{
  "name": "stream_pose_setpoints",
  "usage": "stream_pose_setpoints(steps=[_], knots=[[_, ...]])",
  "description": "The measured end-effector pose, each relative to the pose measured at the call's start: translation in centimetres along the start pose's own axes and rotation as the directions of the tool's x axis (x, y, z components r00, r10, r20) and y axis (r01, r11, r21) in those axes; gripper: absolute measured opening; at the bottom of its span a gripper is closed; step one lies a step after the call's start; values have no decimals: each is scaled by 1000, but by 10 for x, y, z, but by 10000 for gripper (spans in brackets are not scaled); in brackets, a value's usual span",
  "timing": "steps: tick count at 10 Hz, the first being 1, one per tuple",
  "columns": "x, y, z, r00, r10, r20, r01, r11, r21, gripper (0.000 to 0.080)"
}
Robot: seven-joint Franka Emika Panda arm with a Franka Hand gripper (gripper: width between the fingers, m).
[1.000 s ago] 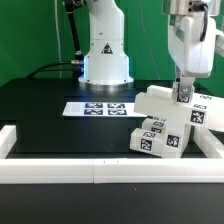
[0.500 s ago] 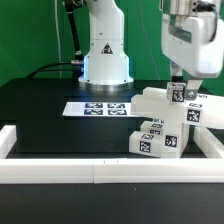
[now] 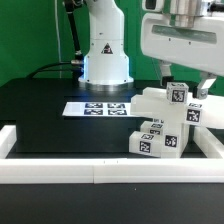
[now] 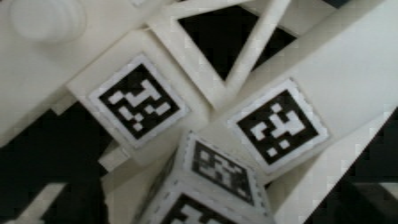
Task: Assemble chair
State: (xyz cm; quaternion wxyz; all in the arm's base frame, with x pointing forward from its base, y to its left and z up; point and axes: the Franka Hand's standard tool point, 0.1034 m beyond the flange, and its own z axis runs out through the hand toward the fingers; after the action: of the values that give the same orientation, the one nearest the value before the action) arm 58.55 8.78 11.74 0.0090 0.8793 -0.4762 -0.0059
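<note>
The black desk (image 3: 60,125) is carrying everything, with the long white border rail (image 3: 90,172) running along its near edge and the marker board (image 3: 97,108) lying flat towards the back. The chair (image 3: 160,125), a partly built stack of white plastic blocks and bars with black-and-white square tags, is sitting on the desk at the exterior view's right, close to the rail corner.

The hand (image 3: 186,82) is hovering just above the stack's top. Its two dark fingers (image 3: 164,70) are standing wide apart, on either side of the topmost tagged block, and are gripping nothing. The step in hand is looking like turning the open hand back to grip the top block again. To do that well, the hand should be staying low as it turns, so that neither finger is catching the top block and tipping the joined parts.

In the wrist view the chair's tagged faces (image 4: 196,120) are filling the picture, directly below the hand and very near.
</note>
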Motion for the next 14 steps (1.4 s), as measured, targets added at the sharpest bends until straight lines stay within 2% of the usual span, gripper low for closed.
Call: stream_pose_setpoints(steps=[3, 7, 11, 12, 14], knots=[[1, 0, 0, 969, -246, -4, 246, 969, 0, 649], [1, 0, 0, 896, -445, -4, 445, 896, -1, 649], [2, 1, 0, 749, -662, -5, 662, 749, -3, 649], [3, 1, 0, 743, -670, -5, 670, 743, -3, 649], [3, 1, 0, 748, -664, -5, 664, 748, -3, 375]])
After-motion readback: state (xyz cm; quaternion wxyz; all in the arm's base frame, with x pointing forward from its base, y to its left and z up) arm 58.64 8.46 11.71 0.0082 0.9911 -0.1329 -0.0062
